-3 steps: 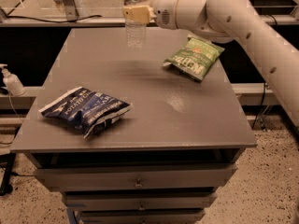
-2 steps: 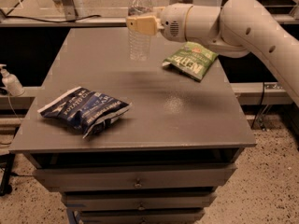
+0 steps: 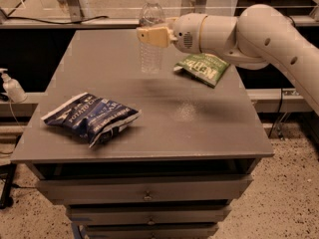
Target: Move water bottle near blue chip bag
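Note:
The water bottle is clear ribbed plastic with a white cap. It hangs upright above the middle back of the grey table. My gripper is shut on the water bottle at its upper part, and my white arm reaches in from the right. The blue chip bag lies crinkled at the front left of the table, well to the left of and nearer than the bottle.
A green chip bag lies at the back right of the table, under my arm. A small white pump bottle stands off the table at the left. Drawers run below the table's front edge.
My gripper has carried the water bottle forward and lower, toward the table's middle. The bags have not moved.

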Tool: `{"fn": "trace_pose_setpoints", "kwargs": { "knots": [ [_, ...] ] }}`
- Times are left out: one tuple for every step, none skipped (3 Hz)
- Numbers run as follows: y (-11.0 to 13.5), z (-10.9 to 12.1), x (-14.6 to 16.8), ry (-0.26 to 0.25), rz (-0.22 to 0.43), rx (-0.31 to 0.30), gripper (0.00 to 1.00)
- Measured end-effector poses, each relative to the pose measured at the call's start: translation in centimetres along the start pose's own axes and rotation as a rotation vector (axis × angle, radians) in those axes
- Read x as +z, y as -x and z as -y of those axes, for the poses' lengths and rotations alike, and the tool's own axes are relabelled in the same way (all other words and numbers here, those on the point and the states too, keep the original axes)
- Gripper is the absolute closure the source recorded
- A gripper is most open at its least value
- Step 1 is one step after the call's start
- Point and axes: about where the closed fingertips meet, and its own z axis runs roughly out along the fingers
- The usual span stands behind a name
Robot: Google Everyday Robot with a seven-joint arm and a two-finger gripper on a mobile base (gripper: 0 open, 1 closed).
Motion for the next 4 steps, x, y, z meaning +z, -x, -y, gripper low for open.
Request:
{"fn": "trace_pose_setpoints", "kwargs": {
  "knots": [
    [0.1,-0.2,0.2,0.02,-0.022,-0.002,1.0],
    [0.0,-2.2,-1.8,0.042,-0.045,0.023,1.0],
    [-0.3,-4.9,-4.6,0.055,-0.049,0.045,1.0],
    [-2.1,-7.4,-7.0,0.073,-0.037,0.073,1.0]
  ]
}}
